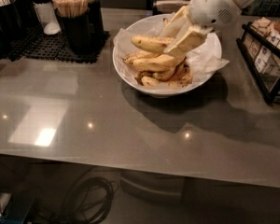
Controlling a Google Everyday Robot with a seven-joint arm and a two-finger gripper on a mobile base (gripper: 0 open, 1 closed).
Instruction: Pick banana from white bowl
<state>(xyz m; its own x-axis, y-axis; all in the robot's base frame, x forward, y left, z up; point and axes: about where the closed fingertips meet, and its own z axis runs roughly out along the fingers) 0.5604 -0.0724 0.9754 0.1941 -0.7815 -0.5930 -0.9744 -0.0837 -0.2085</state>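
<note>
Elevated frontal view, tool [164,44] upper right

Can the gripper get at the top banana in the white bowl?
Yes. The gripper sits low over the white bowl at the banana's right end; the banana is held in the gripper, rising off the pile, nothing covering it.

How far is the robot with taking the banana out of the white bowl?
Done: the approach; the end effector sits inside the white bowl at the right end of the top banana. Also done: the grasp, though a firm hold cannot be confirmed. In hand: the lift; the banana is coming up off the other bananas in the bowl.
</note>
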